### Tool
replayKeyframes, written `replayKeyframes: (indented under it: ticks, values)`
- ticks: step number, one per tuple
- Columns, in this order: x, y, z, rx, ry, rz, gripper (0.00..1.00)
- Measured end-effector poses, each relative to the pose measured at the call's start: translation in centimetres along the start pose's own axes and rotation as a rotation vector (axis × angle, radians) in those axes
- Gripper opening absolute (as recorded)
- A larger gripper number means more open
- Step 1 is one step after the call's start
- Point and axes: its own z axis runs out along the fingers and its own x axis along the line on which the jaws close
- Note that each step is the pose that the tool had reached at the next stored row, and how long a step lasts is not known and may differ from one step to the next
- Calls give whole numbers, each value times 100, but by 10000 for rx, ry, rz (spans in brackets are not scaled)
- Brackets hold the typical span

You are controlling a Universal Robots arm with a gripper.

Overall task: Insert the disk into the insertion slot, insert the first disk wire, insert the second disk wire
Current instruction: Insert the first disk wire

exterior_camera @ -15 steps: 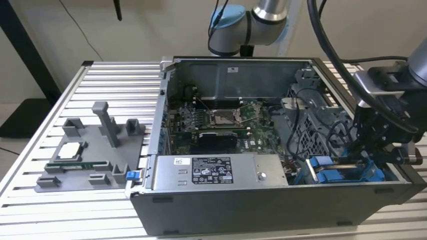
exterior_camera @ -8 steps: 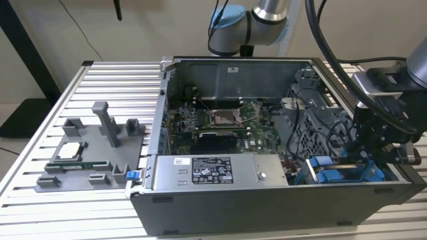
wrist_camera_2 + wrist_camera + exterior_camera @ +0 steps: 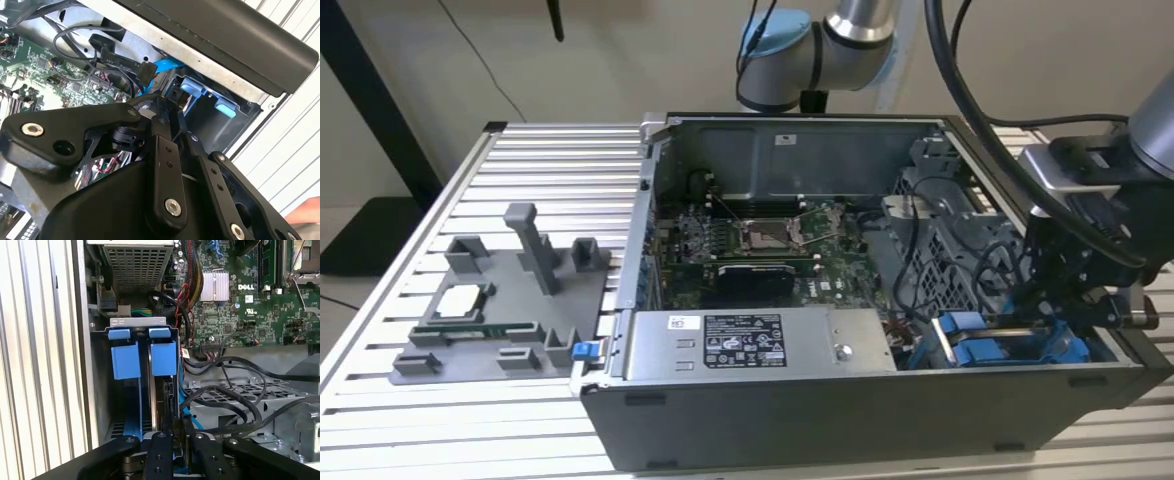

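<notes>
Hand: body cut off by the picture edge in both wrist views; you cannot tell what lies at its tip.
Disk: you get one dark narrow edge between the blue rails; its broad faces are hidden inside the slot.
Black wires: they pass under the hand, so you cannot trace their ends.
Blue wire: runs behind the hand, far end hidden.
Arm: cropped by the exterior view's right edge.
Pale blur: you cannot tell what it is.

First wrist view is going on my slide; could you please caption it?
Gripper at the insertion slot with blue clips, black cables and motherboard alongside.
</notes>
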Motion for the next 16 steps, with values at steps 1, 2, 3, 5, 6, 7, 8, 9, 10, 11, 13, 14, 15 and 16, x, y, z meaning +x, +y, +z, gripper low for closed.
replayKeyframes:
  ticks: [1,2,3,5,6,7,8,9,10,11,13,14,15,16]
  values:
    - [0,1,3,7,0,-1,0]
    - [1,2,8,18,2,-2,0]
    - [2,2,19,29,-1,-4,0]
    - [5,2,42,39,2,-6,0]
    - [6,2,50,40,10,-6,0]
    - [7,3,59,40,11,-6,0]
    - [8,3,63,40,8,-5,0]
    - [8,3,66,40,3,-5,0]
    - [8,3,69,40,-3,-5,0]
    - [9,6,72,38,-12,-4,100]
    - [9,7,73,38,-11,-5,100]
    - [9,7,71,39,-8,-5,100]
    - [9,7,69,39,-3,-6,100]
    - [9,7,69,39,-3,-6,100]
